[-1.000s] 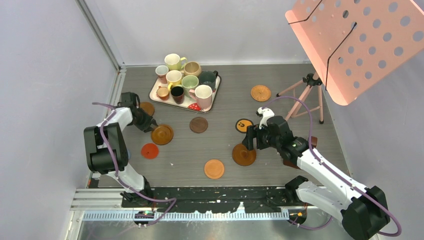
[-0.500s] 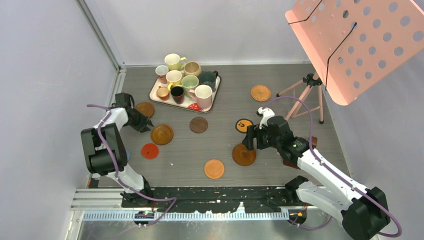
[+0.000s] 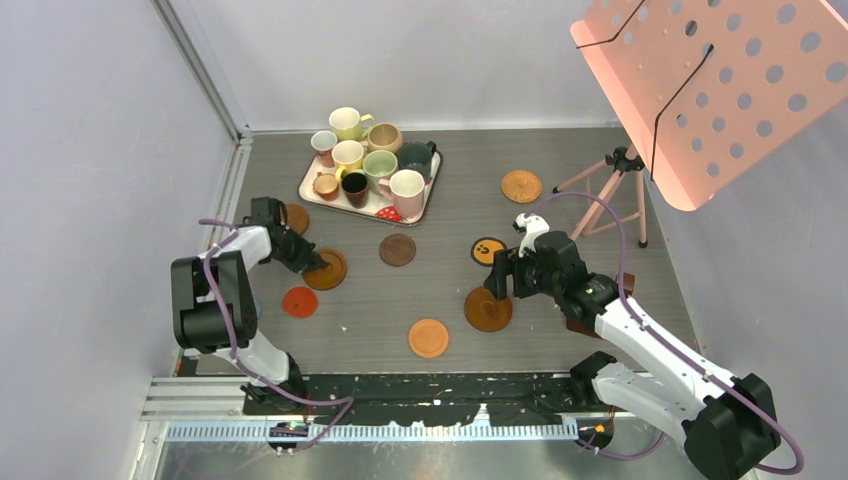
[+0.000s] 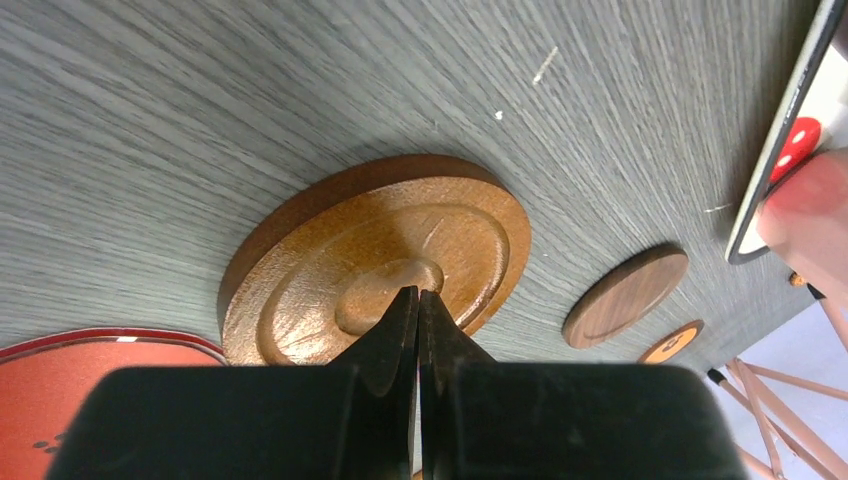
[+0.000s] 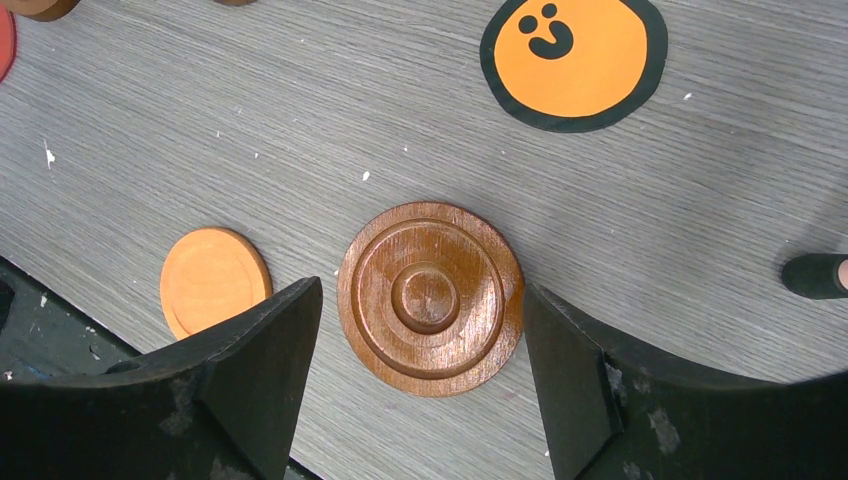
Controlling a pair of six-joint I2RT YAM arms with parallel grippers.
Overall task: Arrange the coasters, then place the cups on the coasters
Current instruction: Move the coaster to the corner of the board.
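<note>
My left gripper point(image 4: 418, 293) point(image 3: 311, 259) is shut, and its joined tips sit on the sunken centre of a brown rimmed wooden coaster point(image 4: 400, 225) point(image 3: 329, 270). My right gripper point(image 5: 420, 290) point(image 3: 497, 284) is open and hangs over a second brown rimmed coaster point(image 5: 430, 298) point(image 3: 487, 310), one finger on each side without touching it. Other coasters lie flat: red point(image 3: 299, 301), orange point(image 3: 428, 337), dark brown point(image 3: 397, 249), black with an orange face point(image 3: 488, 250), wicker point(image 3: 521, 185). Several cups point(image 3: 370, 165) stand on the white strawberry tray point(image 3: 306, 188).
Another brown coaster point(image 3: 295, 217) lies partly under my left arm. A small tripod point(image 3: 612, 190) stands at the back right below a pink perforated panel point(image 3: 720, 90). The enclosure's wall runs along the left side. The tray's edge point(image 4: 790, 130) is close on the right in the left wrist view.
My left gripper has closed fully and swung right, back onto the brown coaster. The right arm and its coaster have hardly moved.
</note>
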